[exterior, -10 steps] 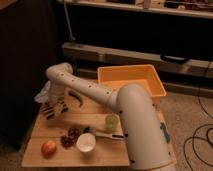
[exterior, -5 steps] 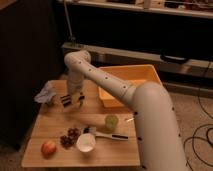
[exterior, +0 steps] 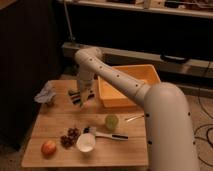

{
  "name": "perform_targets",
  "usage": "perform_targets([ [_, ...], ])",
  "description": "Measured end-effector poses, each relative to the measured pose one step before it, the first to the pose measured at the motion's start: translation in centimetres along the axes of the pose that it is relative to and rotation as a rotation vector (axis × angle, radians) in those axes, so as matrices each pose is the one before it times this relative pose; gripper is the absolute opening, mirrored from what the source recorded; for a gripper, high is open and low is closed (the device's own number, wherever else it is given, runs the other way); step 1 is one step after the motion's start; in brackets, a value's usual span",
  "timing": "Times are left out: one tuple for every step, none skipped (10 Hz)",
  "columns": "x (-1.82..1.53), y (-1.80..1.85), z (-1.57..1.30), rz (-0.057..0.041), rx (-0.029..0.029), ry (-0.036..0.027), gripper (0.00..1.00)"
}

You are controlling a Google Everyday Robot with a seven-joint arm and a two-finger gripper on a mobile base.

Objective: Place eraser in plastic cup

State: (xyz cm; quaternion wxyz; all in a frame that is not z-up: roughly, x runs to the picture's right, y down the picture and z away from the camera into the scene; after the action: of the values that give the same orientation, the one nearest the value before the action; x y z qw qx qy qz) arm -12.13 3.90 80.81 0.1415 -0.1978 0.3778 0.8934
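Note:
My gripper (exterior: 81,98) hangs fingers-down from the white arm over the back left of the wooden table (exterior: 55,122), just left of the orange tub. It is shut on the eraser (exterior: 74,96), held a little above the tabletop. The plastic cup (exterior: 111,121), small and translucent light green, stands upright near the table's middle, to the right of and nearer than the gripper. The cup's inside does not show.
A big orange tub (exterior: 127,85) sits at the back right. A crumpled grey bag (exterior: 46,94) lies at the back left. An apple (exterior: 48,147), grapes (exterior: 69,138), a white bowl (exterior: 86,142) and a dark-handled utensil (exterior: 109,135) lie along the front.
The gripper has moved to the right along the back of the table, from beside the grey bag towards the orange tub, with the eraser in it. The other things have not moved.

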Motion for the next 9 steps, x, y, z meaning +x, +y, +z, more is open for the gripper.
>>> perform_targets([
  [-1.016, -0.452, -0.636, 0.01821, -0.00363, -0.00509, 0.00],
  [-1.023, -0.469, -0.649, 0.01874, -0.00449, -0.00242, 0.00],
  [-0.794, -0.386, -0.484, 0.01410, -0.00221, -0.00190, 0.00],
  [-0.881, -0.403, -0.503, 0.01524, -0.00275, -0.00141, 0.00],
  [-1.047, -0.484, -0.674, 0.01782, -0.00561, 0.00044, 0.00],
  [-0.765, -0.373, -0.619, 0.01115, -0.00710, -0.00165, 0.00],
  [-0.673, -0.330, -0.587, 0.00966, -0.00709, -0.00056, 0.00],
  [-0.874, -0.386, -0.759, 0.01322, -0.00906, -0.00097, 0.00],
  [-1.067, -0.506, -1.048, 0.01614, -0.01088, -0.00208, 0.00],
])
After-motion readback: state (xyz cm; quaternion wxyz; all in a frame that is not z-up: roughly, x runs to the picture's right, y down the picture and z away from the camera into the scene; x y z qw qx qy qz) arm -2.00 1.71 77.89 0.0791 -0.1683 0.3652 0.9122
